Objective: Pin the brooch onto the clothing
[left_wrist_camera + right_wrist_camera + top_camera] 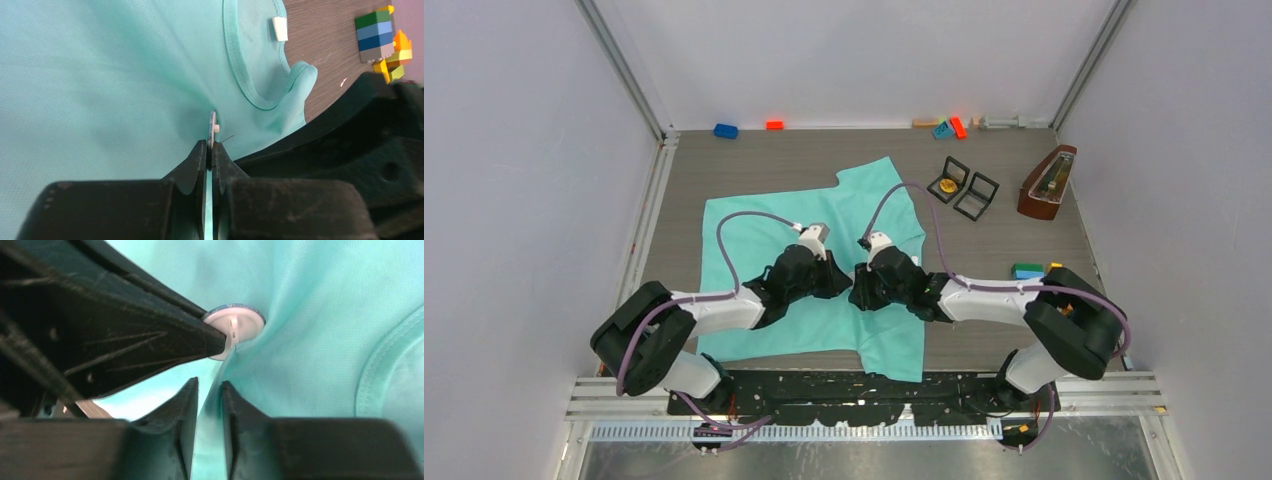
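Turquoise T-shirt [764, 255] seemingly half-pinned — left gripper [210, 150] jaws clamped the brooch [237, 327], right gripper [210, 386] jaws barely parted astride a fold.

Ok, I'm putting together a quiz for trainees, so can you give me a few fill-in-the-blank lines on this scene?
1. The left hand is shut on the round ___.
2. Its back, seen from the right wrist, is ___.
3. The wooden metronome stands to the ___ of the T-shirt.
Missing words: brooch; white; right.

Matt mesh-knit clothing [100, 75], smooth plastic brooch [241, 324], wood-grain table [325, 55]
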